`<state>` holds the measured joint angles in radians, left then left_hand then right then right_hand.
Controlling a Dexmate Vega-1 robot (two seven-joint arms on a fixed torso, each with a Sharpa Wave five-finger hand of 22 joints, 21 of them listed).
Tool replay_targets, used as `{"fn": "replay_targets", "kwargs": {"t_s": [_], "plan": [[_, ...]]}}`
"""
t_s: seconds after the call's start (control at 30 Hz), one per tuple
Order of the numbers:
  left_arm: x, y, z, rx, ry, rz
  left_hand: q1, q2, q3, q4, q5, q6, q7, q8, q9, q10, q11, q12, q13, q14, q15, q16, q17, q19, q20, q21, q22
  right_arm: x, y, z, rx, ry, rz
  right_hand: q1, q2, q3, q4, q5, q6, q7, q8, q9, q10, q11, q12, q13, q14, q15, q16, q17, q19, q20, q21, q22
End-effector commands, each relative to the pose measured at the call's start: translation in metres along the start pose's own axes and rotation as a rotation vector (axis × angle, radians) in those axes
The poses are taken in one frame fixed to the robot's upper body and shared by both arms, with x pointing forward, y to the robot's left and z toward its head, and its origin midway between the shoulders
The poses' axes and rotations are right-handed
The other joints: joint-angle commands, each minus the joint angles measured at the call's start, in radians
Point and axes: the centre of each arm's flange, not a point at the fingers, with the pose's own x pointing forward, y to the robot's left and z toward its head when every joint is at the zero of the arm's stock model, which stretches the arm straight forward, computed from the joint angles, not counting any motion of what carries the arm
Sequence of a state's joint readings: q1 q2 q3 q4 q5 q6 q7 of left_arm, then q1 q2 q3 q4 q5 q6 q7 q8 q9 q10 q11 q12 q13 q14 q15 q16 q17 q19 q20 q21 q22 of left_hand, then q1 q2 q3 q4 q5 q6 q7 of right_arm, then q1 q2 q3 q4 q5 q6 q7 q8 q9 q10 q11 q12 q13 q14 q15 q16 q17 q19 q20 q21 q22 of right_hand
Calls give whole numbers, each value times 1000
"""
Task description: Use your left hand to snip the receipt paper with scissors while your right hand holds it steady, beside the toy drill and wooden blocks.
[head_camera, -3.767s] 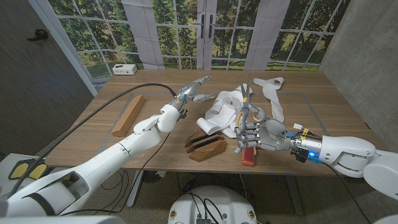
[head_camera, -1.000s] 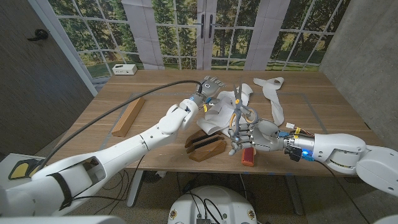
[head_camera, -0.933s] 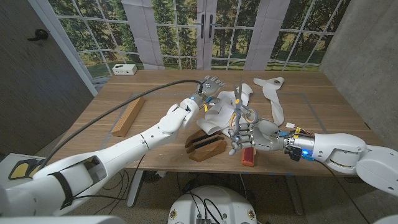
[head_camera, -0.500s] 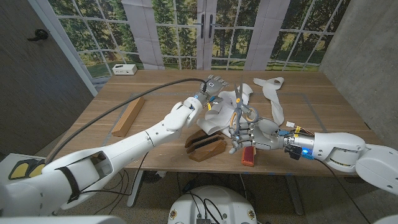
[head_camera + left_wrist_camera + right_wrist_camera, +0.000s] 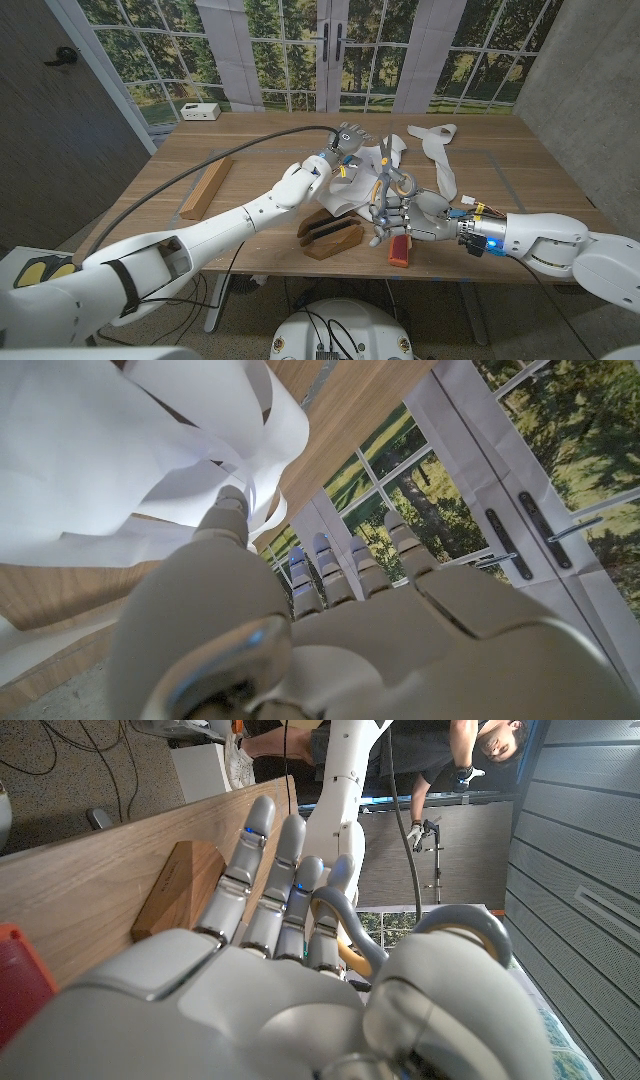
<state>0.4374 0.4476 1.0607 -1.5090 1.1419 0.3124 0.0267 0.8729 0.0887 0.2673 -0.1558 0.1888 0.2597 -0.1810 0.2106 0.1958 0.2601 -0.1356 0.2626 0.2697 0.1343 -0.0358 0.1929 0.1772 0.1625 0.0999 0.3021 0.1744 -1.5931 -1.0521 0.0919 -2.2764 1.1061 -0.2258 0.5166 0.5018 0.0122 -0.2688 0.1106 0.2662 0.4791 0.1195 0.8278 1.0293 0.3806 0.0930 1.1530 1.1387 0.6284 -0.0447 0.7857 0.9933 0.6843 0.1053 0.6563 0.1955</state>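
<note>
The white receipt paper [image 5: 352,192] lies crumpled at the table's middle, with a loose strip [image 5: 437,150] to the right of it. My right hand [image 5: 402,216] grips grey-handled scissors [image 5: 391,176] upright just right of the paper, blades pointing away from me. In the right wrist view the scissor loops [image 5: 455,925] sit against that hand [image 5: 270,980]. My left hand [image 5: 345,138] hovers over the paper's far edge, fingers spread, holding nothing. In the left wrist view its thumb [image 5: 228,510] is close against the paper [image 5: 120,450]. The red toy drill [image 5: 400,250] lies under my right hand.
Dark slotted wooden blocks [image 5: 330,237] sit at the near edge, left of the drill, and also show in the right wrist view [image 5: 180,885]. A long wooden block [image 5: 207,185] lies far left. A white box [image 5: 200,111] stands at the back left. A person [image 5: 450,750] is off to the side of the table.
My left hand has moved right from the table's middle-left and now hangs over the paper's far edge with fingers spread. My right hand with the scissors has barely moved.
</note>
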Motion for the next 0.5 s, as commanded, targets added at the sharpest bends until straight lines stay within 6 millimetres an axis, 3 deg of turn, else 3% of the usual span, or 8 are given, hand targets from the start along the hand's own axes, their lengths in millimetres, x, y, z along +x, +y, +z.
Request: {"fn": "replay_targets", "kwargs": {"t_s": [0.03,0.5], "plan": [[9,-4,15,-6,-28,-14,3,-7,2,-2,4,9,-3,-1,2,6,-5,4,0,11,-64,3,1,10,-10,-5,5,-1,2,-1,3,-7,-3,12,2,-9,0,-1,14,0,-5,1,10,-1,-1,3,2,-4,-2,4,6,-2,-3,2],[9,-5,16,-7,-32,-30,4,-13,-1,-2,4,14,-3,-1,2,8,-5,4,0,16,-67,3,1,13,-12,-10,5,-1,5,-2,3,-9,-4,13,4,-15,1,-2,15,1,-8,1,13,-1,-5,0,4,-5,-4,2,6,-2,-6,2]]}}
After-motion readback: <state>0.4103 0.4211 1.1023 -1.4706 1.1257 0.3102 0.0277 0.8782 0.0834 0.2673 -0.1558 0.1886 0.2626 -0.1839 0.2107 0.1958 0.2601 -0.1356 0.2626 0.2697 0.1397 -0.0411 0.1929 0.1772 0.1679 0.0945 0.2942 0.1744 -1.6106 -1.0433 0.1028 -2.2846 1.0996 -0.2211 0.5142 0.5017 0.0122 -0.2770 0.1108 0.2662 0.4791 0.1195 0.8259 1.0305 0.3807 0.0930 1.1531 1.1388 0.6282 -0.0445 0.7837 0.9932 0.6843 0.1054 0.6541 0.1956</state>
